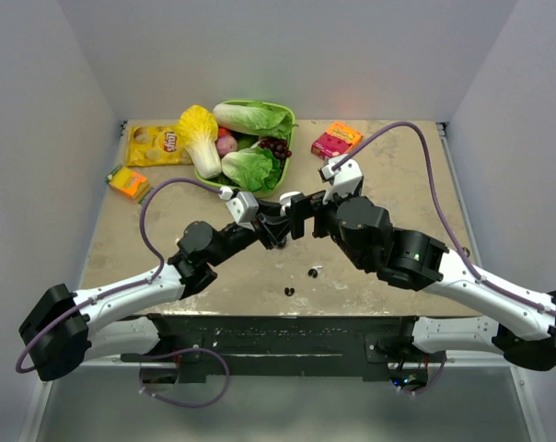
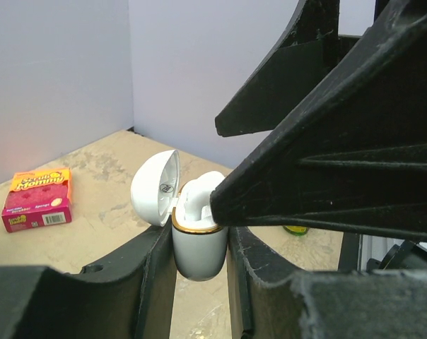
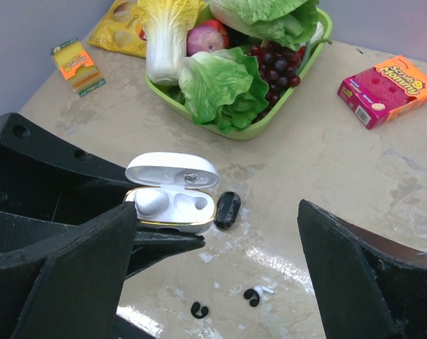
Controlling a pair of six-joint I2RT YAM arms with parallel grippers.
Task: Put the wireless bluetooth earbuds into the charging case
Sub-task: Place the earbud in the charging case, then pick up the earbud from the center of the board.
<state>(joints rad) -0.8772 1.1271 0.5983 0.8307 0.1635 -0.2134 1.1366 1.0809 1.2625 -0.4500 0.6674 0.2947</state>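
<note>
**A:** Largest first. Both arms meet over the middle of the table (image 1: 398, 276). Right gripper (image 3: 252, 226): jaws spread fully, nothing in them. Left gripper (image 2: 199, 272): jaws part closed, clamped on the lower body of the charging case (image 2: 198, 244). The lid (image 2: 155, 187) is swung open and one well looks empty, the other seems to hold a white earbud.

**B:** Main hazard?

**A:** Collision. In the left wrist view one right finger sits right at the case mouth; cannot tell if it touches. A push there could twist the case in the grip or knock it out, since only the smooth rounded base is pinched.

**B:** Next down?

**A:** The black oval object (image 3: 227, 208), on the table just beside the case in the right wrist view. It is not the same colour as the white bud on the table, so a wrong pick seems unlikely.

**B:** And the earbuds (image 3: 199, 309)?

**A:** The loose white one lies on the table, against a small black thing, below the case in that view, not yet picked. It is tiny and rounded against wide fingers. It could squirt out of a pinch, roll away, or go in misaligned with a well.
</note>
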